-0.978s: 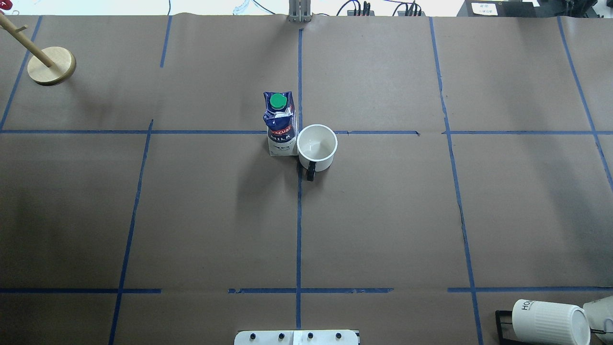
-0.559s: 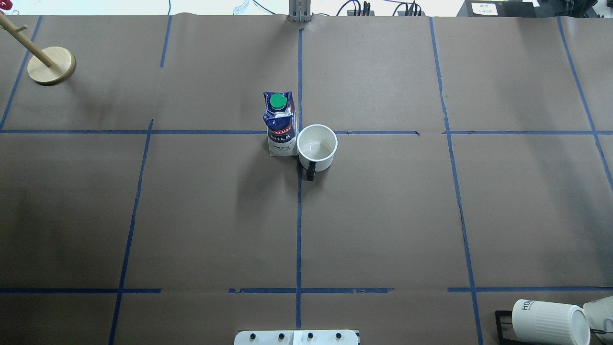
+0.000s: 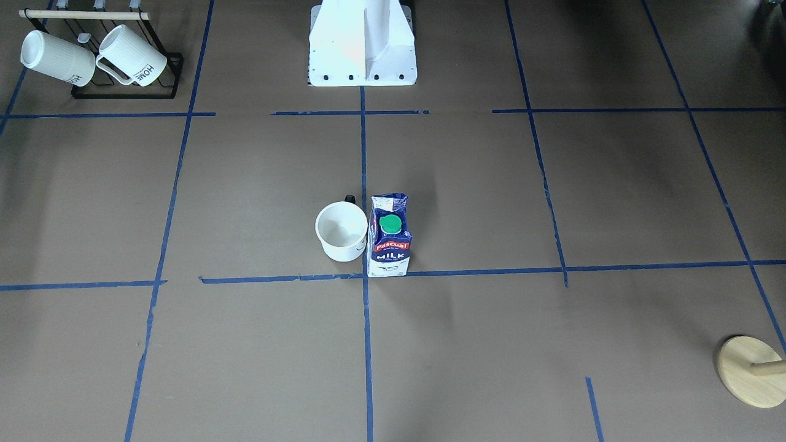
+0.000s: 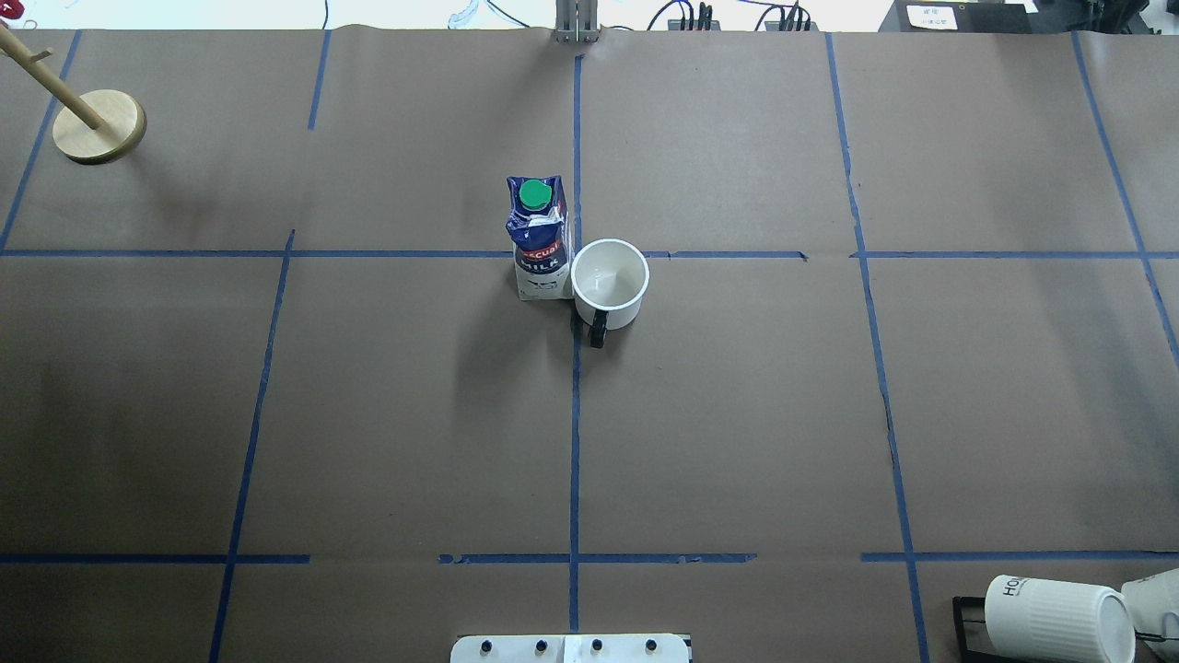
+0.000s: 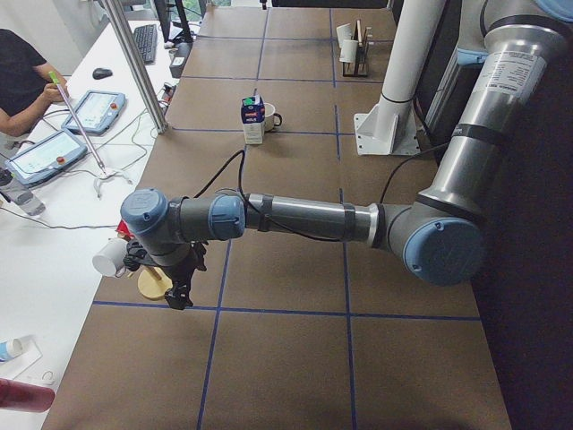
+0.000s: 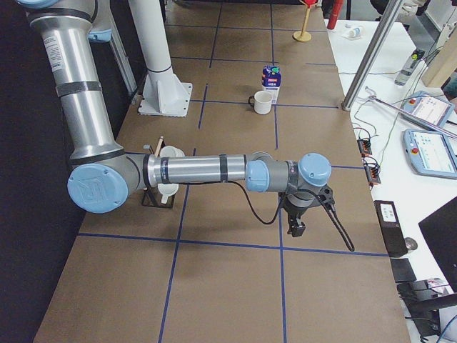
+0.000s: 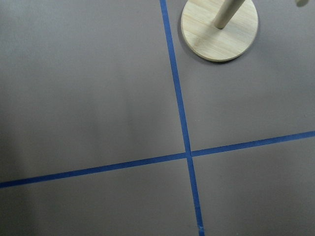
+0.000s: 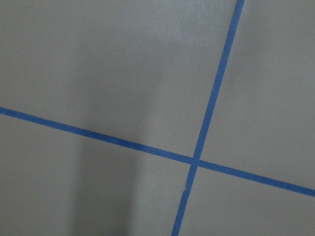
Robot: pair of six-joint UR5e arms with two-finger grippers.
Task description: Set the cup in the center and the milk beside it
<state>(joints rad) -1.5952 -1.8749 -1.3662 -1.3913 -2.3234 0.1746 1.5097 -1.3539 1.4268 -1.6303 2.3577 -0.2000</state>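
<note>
Nothing has shifted: the cup (image 4: 609,281) stands just beside the milk (image 4: 539,244) as before. The left tool (image 5: 177,297) and right tool (image 6: 295,230) hang far off; whether they are open cannot be told.

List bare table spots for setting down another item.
Free: brown paper between the smooth white mug and the white robot base plate, plus the wide squares either side. Crowded: the middle tape crossing, where the blue-and-white milk carton stands beside the mug; the corners holding the round wooden stand and the racked ribbed white mugs.
</note>
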